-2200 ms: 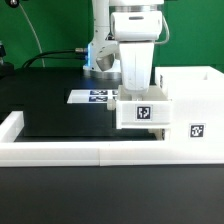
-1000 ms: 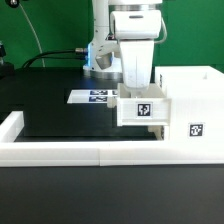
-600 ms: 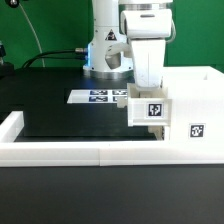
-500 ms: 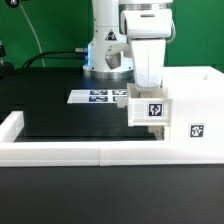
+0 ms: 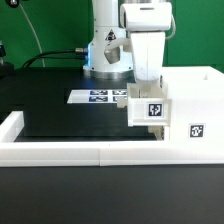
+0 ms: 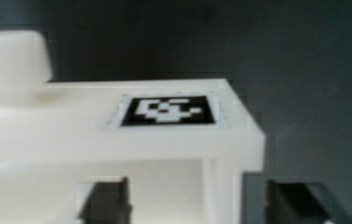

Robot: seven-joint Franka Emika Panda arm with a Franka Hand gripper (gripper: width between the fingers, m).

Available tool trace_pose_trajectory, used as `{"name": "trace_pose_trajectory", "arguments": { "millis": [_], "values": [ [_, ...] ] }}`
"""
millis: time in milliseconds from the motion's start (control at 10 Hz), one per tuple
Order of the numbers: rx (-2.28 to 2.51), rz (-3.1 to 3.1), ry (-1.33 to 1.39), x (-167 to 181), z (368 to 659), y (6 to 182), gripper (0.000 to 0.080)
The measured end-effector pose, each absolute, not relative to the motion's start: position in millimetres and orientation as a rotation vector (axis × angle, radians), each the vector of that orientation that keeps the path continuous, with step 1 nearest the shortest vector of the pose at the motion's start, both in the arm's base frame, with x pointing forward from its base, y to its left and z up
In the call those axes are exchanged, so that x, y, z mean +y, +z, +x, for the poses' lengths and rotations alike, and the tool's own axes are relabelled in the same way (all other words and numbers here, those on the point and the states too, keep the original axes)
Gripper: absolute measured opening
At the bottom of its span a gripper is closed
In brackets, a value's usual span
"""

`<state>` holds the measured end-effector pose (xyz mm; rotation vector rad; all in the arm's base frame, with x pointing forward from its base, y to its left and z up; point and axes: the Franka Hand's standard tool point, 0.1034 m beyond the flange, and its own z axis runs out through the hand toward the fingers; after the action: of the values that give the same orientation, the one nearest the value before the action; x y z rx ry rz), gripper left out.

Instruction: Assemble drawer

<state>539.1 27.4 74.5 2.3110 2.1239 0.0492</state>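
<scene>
The white cabinet shell stands at the exterior view's right, with a tag on its front. A small white tray bearing a tag sits against the shell's left side, partly pushed into it. My gripper is directly above the tray. In the wrist view the tray fills the lower left. My gripper straddles the tray's outer wall with its dark fingers spread. One finger stands apart from the tray's edge, so the gripper is open. The second tray is out of view.
The marker board lies flat on the black table behind the tray. A long low white border wall runs along the front and turns up at the exterior view's left. The robot base stands at the back.
The tray moved toward the exterior view's right, into the cabinet shell, carried by the gripper. The gripper has since risen slightly and no longer clamps the tray.
</scene>
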Motion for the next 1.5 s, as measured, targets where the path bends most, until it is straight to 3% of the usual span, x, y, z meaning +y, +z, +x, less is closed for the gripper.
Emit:
{"name": "trace_pose_trajectory", "arguments": {
  "millis": [100, 200, 400, 700, 900, 1200, 1500],
  "values": [
    [2.118, 2.307, 0.045, 25, 541, 83.8, 0.0539],
    [2.108, 2.309, 0.032, 19, 541, 94.3, 0.0618],
    [2.11, 2.294, 0.01, -3, 542, 109.0, 0.0643],
    [2.184, 2.227, 0.016, -44, 541, 111.8, 0.0649],
    [2.242, 2.289, 0.108, -70, 533, 91.4, 0.0649],
    [2.306, 2.396, 0.215, -73, 527, 55.7, 0.0649],
    [2.246, 2.479, 0.213, -45, 529, 52.1, 0.0649]
  ]
}}
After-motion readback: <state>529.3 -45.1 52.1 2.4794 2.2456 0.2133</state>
